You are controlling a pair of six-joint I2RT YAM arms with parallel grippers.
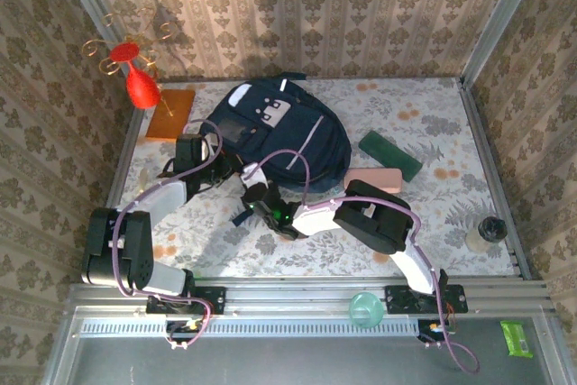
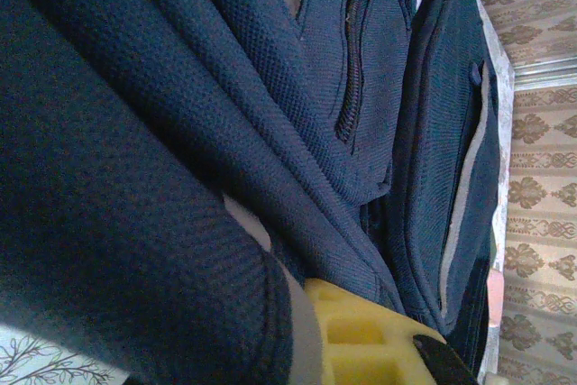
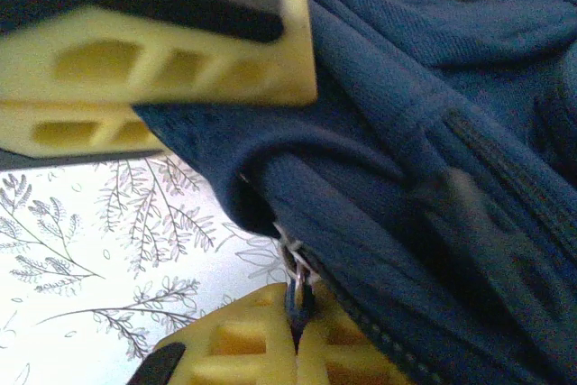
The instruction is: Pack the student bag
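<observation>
The student bag (image 1: pixel 270 128) lies toward the far side of the table (image 1: pixel 433 223), its left edge pinched in the closed left gripper (image 1: pixel 206 149), probably as an anchor, while the right gripper (image 1: pixel 255 188), clamped on the zipper pull (image 3: pixel 295 299) at the near edge, seems ready to unzip it.

We find no lettering, number or brand mark that we can read. The grey-white front patch (image 1: pixel 270 113) on the student bag (image 1: pixel 297 146) carries small dark marks, too small for us to make out. The green packet (image 1: pixel 517 337), well right of the bag, is too blurred to read.
</observation>
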